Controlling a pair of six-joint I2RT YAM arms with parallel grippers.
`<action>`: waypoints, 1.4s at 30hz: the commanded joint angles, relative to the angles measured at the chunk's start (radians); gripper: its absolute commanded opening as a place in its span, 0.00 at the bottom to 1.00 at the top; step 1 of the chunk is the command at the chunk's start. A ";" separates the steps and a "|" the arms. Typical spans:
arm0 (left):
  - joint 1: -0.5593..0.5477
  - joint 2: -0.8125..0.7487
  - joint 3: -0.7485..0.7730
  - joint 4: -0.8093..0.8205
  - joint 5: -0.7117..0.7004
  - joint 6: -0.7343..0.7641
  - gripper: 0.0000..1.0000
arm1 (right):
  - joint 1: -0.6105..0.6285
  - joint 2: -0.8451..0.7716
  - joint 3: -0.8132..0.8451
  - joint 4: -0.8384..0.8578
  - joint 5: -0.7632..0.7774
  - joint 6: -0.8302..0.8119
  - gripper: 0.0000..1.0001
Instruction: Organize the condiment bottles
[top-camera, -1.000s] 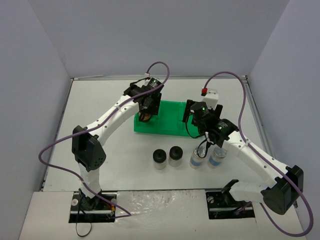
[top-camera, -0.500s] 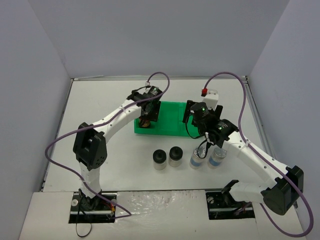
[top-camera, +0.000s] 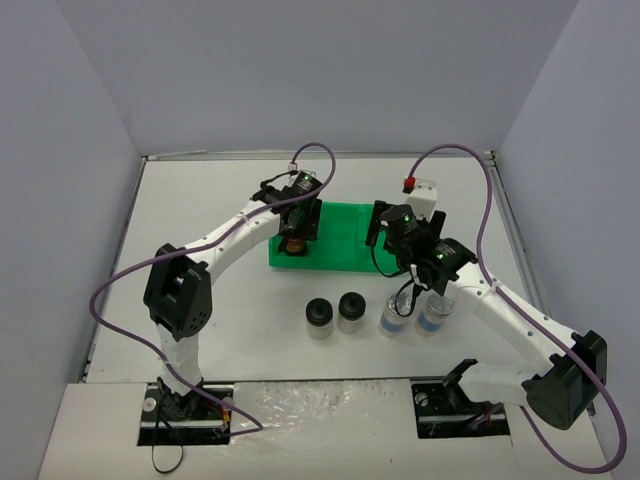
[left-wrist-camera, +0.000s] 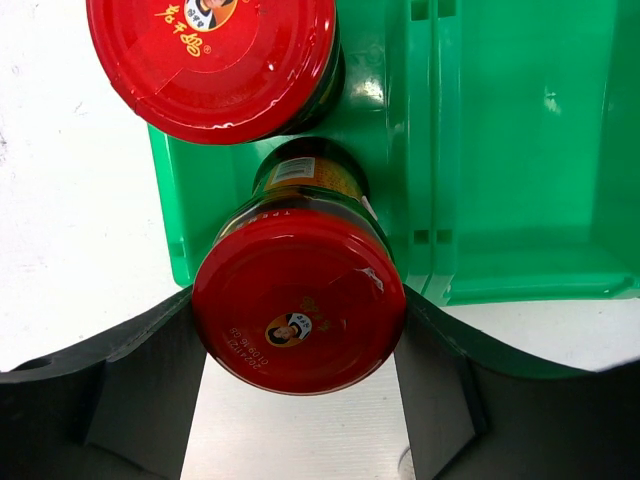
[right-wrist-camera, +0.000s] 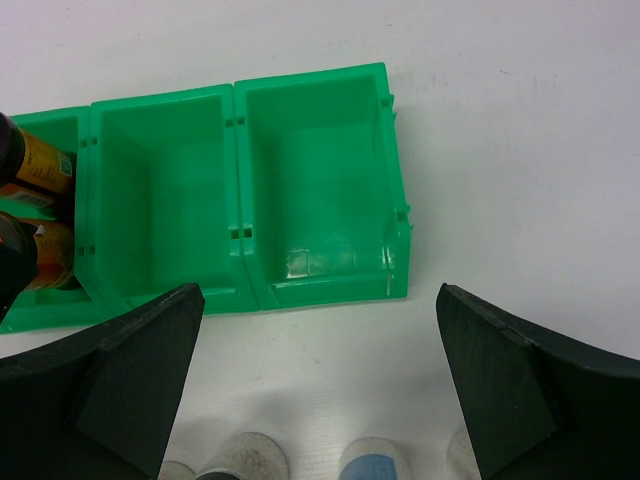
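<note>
While the left gripper (left-wrist-camera: 298, 345) clamps the second red-capped jar (left-wrist-camera: 300, 300), I am seating it in the left-end compartment of the green bin (left-wrist-camera: 520, 150), on the side towards the desk's near edge and just beside the first red-capped jar (left-wrist-camera: 215, 60). I judge the next move calls for a gentle release and a straight lift. Since a second ago this arm has lowered the jar almost straight down here, while the right gripper (right-wrist-camera: 315, 370), jaws spread and empty, stays above the silver-capped jars (top-camera: 395, 318).
</note>
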 joint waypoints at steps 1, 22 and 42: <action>0.004 -0.052 0.034 -0.004 0.015 -0.043 0.09 | 0.009 -0.021 0.000 0.019 0.042 0.017 1.00; 0.002 -0.081 0.022 -0.037 -0.057 -0.042 0.80 | 0.016 0.016 0.023 0.018 0.026 0.009 1.00; 0.002 -0.200 0.019 0.016 -0.159 0.005 0.87 | 0.054 -0.052 0.100 -0.146 -0.117 0.004 1.00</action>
